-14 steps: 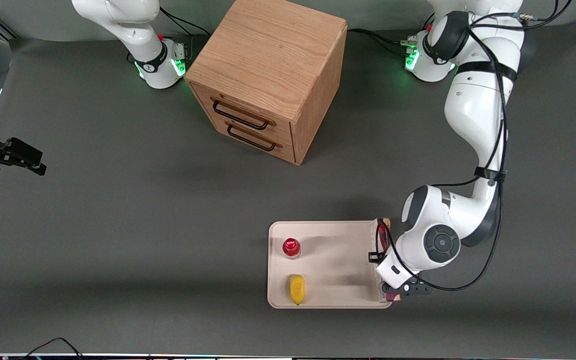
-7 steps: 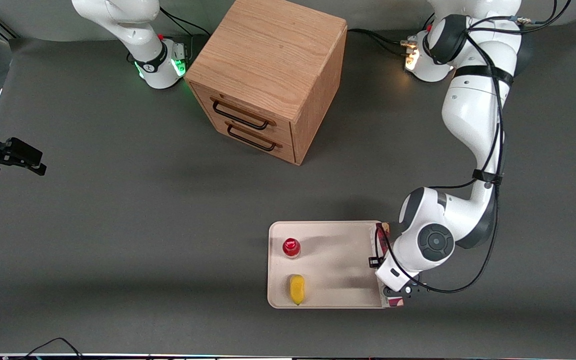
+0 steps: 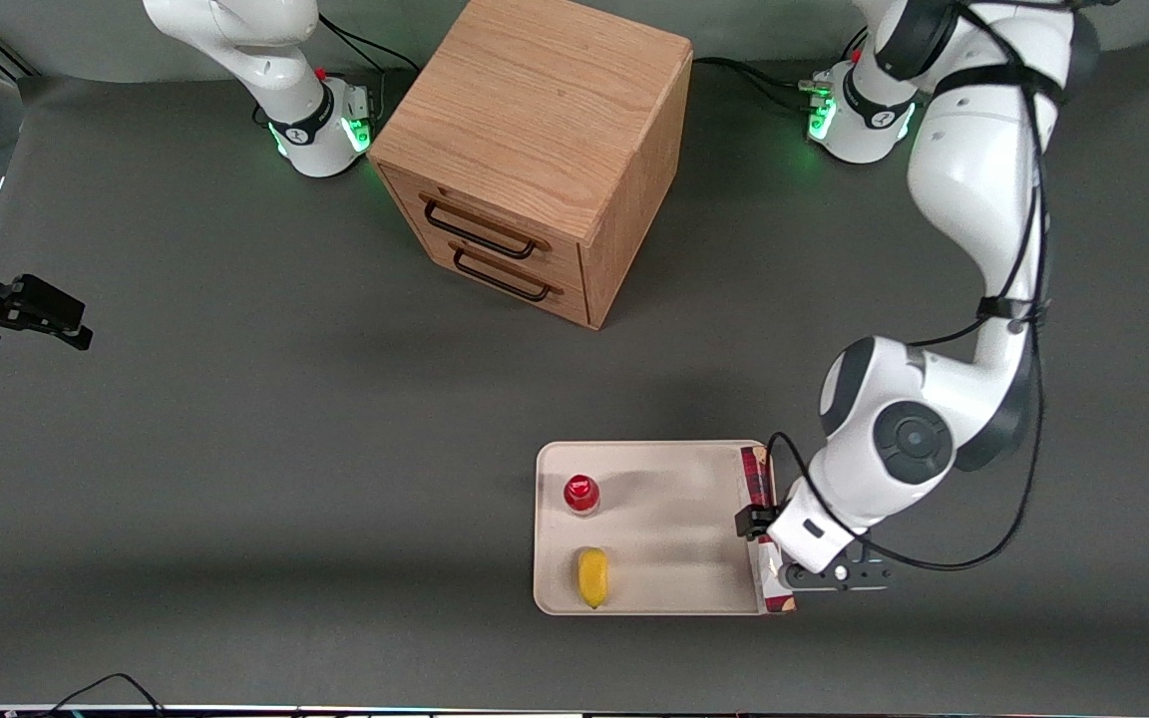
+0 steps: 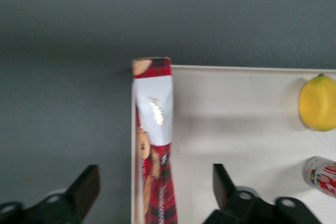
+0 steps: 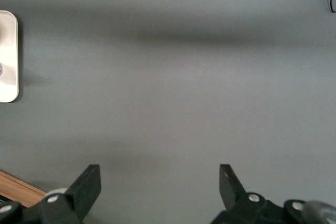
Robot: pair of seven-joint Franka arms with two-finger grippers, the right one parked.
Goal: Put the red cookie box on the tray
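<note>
Wrist view: my gripper [image 4: 152, 195] hangs spread wide above the red cookie box [image 4: 154, 145], touching nothing.
Dark-red plaid carton, brown cookies, white patch near one end; it lies along the tray [image 4: 236, 140] edge toward the working arm's end. Front view hides its middle under my wrist; there the lemon [image 3: 591, 577] and red-capped bottle [image 3: 581, 493] show whole.

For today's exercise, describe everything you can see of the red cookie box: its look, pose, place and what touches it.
The red cookie box is a long, slim carton, seemingly cardboard, dark red with a plaid-like pattern, brown cookies printed along it and a white patch near one end. It lies lengthwise along the edge of the cream tray nearest the working arm, against the rim, apart from the lemon and the bottle. The gripper hangs above it, fingers open on either side, not touching it.
</note>
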